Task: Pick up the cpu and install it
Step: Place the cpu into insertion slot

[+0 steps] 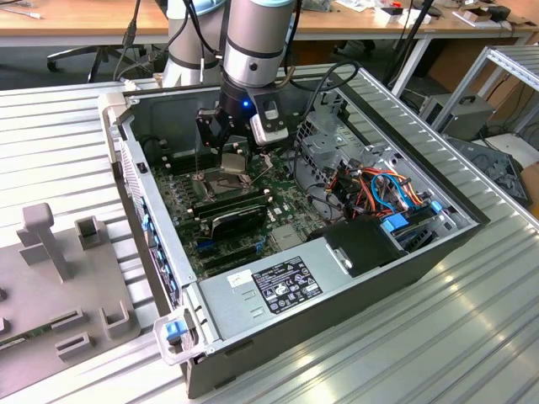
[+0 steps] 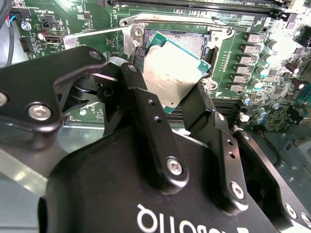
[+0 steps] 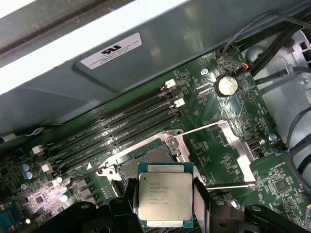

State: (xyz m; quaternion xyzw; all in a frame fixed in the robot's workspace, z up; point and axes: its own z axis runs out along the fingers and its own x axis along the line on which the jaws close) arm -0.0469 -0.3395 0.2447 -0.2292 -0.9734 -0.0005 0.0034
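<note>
First wrist view: nearest the camera, the gripper (image 3: 165, 200) is clamped on the cpu (image 3: 164, 194), a finger (image 3: 129, 195) pressing each side edge and the grey metal top facing up. The chip hangs over the open socket (image 3: 131, 170), whose hinged frame (image 3: 233, 138) is swung back. Beyond lie the memory slots (image 3: 112, 131), then the grey case wall (image 3: 218, 39).

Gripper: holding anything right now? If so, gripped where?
Yes. The gripper holds the cpu, with its fingers clamped on two opposite side edges of the chip, close to the open socket.
</note>
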